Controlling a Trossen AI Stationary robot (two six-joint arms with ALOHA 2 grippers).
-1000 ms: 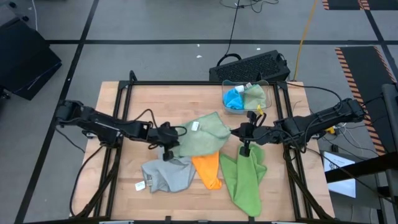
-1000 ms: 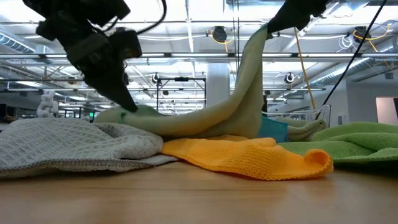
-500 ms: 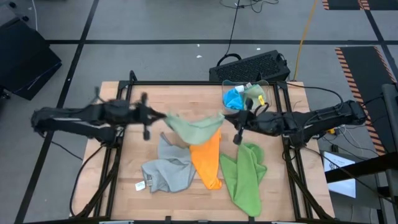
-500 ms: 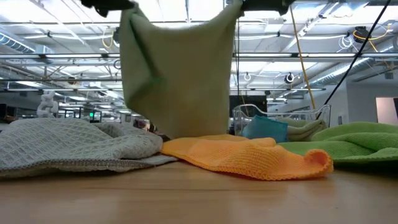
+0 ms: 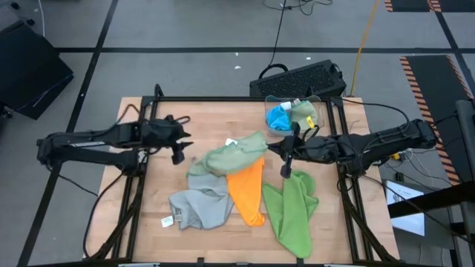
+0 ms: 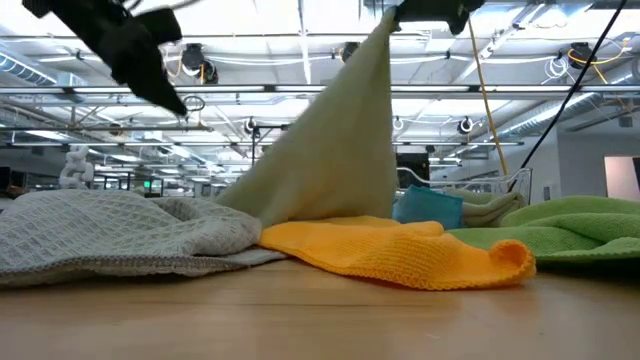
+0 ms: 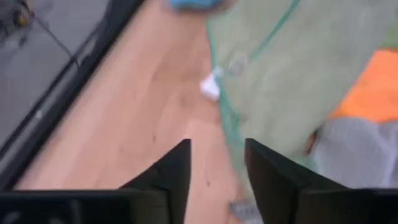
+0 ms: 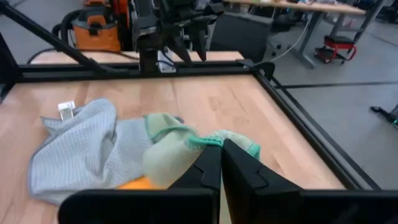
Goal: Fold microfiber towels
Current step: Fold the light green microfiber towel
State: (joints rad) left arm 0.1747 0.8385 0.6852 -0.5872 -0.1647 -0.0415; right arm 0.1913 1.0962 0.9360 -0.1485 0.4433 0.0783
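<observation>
A sage green towel (image 5: 236,156) with a white tag (image 5: 231,142) slants from my right gripper (image 5: 276,150) down to the table's middle, where its lower end (image 6: 262,205) lies on the grey towel (image 5: 199,208) and the orange towel (image 5: 249,194). My right gripper (image 8: 219,163) is shut on it. My left gripper (image 5: 178,147) hovers open above the table's left half, clear of the cloth; in its wrist view (image 7: 217,174) nothing is between the fingers. A lime green towel (image 5: 293,211) lies near the right front. My right gripper pinches the sage towel at a green-hemmed edge (image 8: 235,144) between its two shut fingers. The fingers come nearly level from the table's right side. That end is lifted clear (image 6: 385,40). The cloth hangs slanting and fairly stretched down to its lower end on the other towels.
A clear container (image 5: 320,111) with a blue towel (image 5: 280,117) stands at the far right of the table. A black case (image 5: 300,78) lies beyond the far edge. Bare wood (image 5: 171,111) shows on the far left part of the table.
My left gripper rose from the pile with one corner of the sage towel, going toward the table's far left, and spread the towel in the air between both grippers. It has then let go; that corner has fallen onto the grey towel. My right gripper keeps its end up.
</observation>
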